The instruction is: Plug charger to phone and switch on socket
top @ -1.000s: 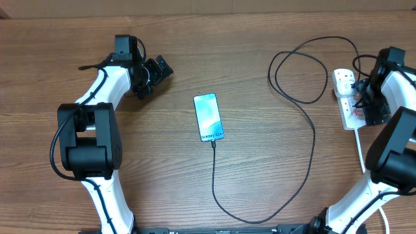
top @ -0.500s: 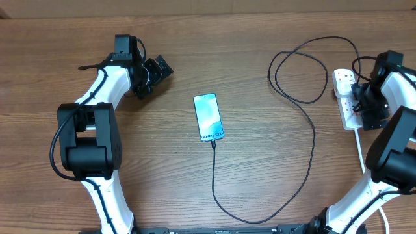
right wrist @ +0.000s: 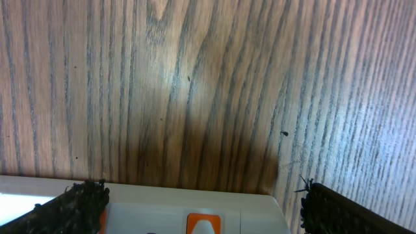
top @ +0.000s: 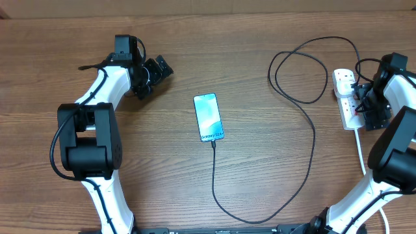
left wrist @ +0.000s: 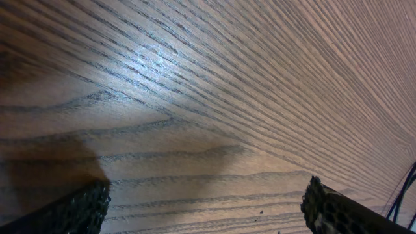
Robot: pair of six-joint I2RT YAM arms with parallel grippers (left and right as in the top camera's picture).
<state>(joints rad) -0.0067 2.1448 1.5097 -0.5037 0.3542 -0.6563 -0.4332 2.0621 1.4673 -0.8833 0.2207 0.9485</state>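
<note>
From overhead, the phone (top: 208, 117) lies near the middle of the desk (top: 260, 39) with its long axis running away from me. The charger (top: 305, 136) meets the phone's near end, so I judge that half done, though the tip itself is too small to confirm. The cable loops off to the right and back up to the socket (top: 346, 97), which lies at the right edge with its long axis also running roughly away from me. The right arm (top: 393, 81) hangs right over the socket. The left arm (top: 104, 84) is well apart across the desk, so the switching falls to the right. In the left wrist view the left jaws stand wide over bare wood grain, one of the fingers (left wrist: 71, 211) at each lower corner and nothing between them. In the right wrist view the right jaws are also spread wide and empty, with the fingers (right wrist: 68, 208) framing the socket's (right wrist: 149, 208) white body along the bottom edge. An orange-red switch (right wrist: 203, 224) sits almost centred between them, just past the strip's edge. I reckon the press needs a small draw back toward that switch and then down. Whether it is already on, I cannot tell.
</note>
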